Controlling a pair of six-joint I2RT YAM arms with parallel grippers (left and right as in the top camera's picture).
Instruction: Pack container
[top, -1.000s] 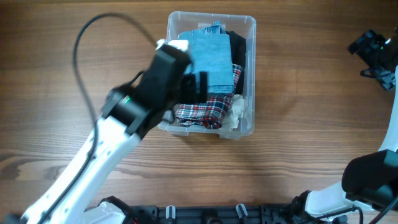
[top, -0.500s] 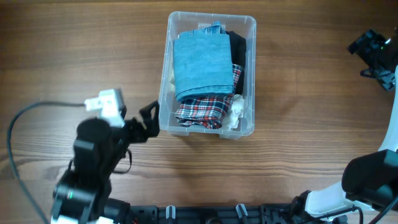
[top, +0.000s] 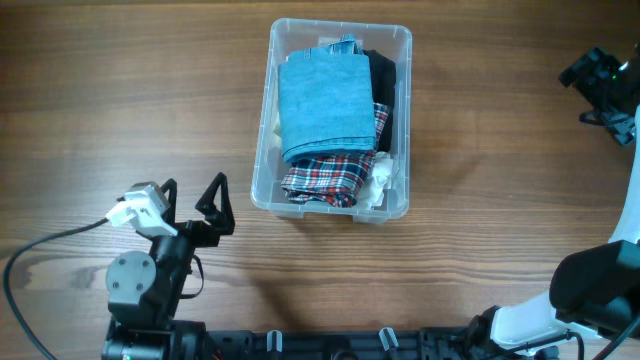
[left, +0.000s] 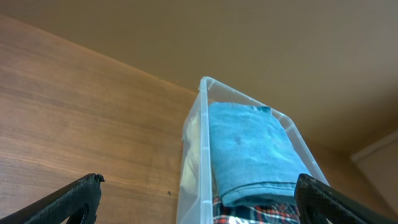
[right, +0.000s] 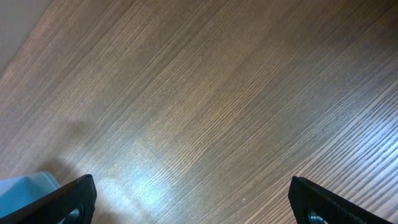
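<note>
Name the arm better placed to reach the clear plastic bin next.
Left, likely: the left gripper, open, faces the clear rectangular plastic bin from close by; the right gripper hangs open far off.

The left hand (top: 190, 192) sits down and to the left of the container (top: 340, 115), clear of it, with its black fingers (top: 214, 190) spread wide, pointing toward the container and holding nothing. The left arm (top: 150, 285) is tucked in behind it, wrist tipped nearly level. Over on the other side, the right hand (right: 193, 202) is well apart from the container, off to its right, fingers just as wide and empty. The right arm (top: 590, 290) bends in from the container's lower right.
</note>
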